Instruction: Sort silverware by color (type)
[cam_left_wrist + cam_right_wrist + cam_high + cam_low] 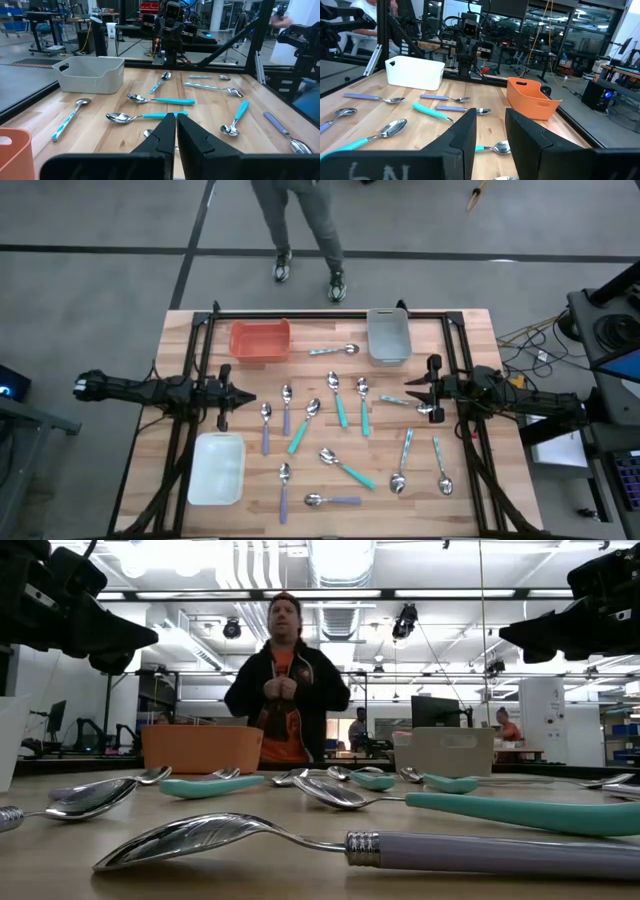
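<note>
The right gripper [412, 390] is held above the table's right side with its fingers [465, 135] parted by a modest gap, and nothing is seen between them. The left gripper [243, 397] is poised over the left side, its fingers [165, 132] pressed together and empty. No spoon has yet been picked up, and all three trays appear empty, so the sorting is judged to be at its start.

The silverware [340, 440] lies scattered across the middle and right of the table: teal-handled spoons [341, 408] near the centre, lavender-handled spoons [286, 412] toward the left and the near edge, and pale blue spoons [405, 455] on the right. One pale spoon [415, 405] lies just beside the right gripper, though whether it is touched cannot be told from above.

For the first pick, that nearest spoon would best be approached from directly above, with the fingers set across the slim handle rather than the rounded bowl, which would probably slip. The orange tray [260, 340], grey tray [388, 335] and white tray [217, 468] should each be kept to one colour. The left jaws would have to be opened before any descent.
</note>
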